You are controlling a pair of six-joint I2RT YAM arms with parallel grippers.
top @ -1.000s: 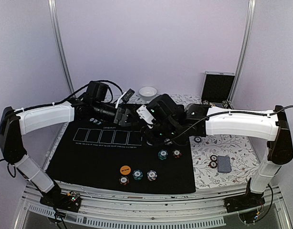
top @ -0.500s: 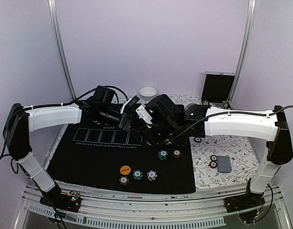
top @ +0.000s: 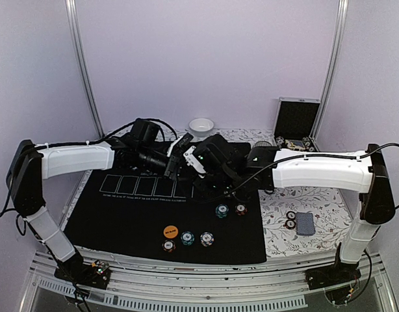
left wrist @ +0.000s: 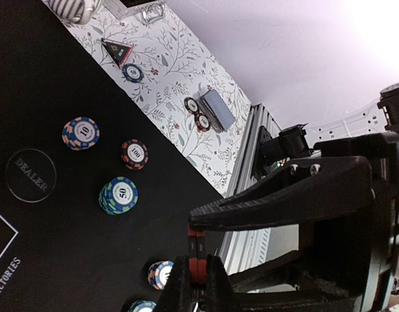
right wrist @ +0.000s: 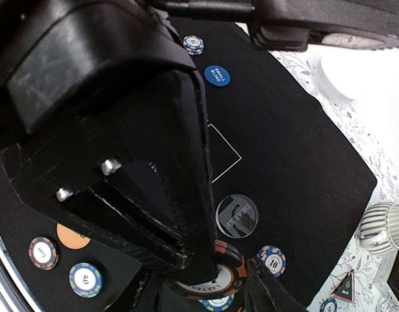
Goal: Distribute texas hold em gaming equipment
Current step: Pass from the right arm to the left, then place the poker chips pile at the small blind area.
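Observation:
Over the back of the black mat (top: 121, 214) my two grippers meet on a thin stack of red-and-black poker chips (right wrist: 233, 262). My right gripper (right wrist: 209, 286) is opening around the stack's rim. My left gripper (left wrist: 197, 260) is shut on the stack's flat faces, so the left wrist view shows the chips (left wrist: 197, 240) edge-on. In the top view the left gripper (top: 175, 160) and the right gripper (top: 201, 159) overlap, hiding the held chips. Below them on the mat lie a clear dealer disc (right wrist: 236, 216) and a blue chip marked 10 (right wrist: 271, 260).
More chip stacks (top: 221, 210) and an orange disc (top: 170, 231) lie on the near mat, and a blue disc (right wrist: 217, 75) at its far left. Cards (top: 305, 223) and two chips (top: 290, 220) lie on the floral cloth. A red triangular marker (left wrist: 117, 51), mug (right wrist: 381, 227), white bowl (top: 201, 125) and open case (top: 296, 118) stand behind.
My left gripper has shut on the chips that the right gripper held. The right arm has shifted slightly left.

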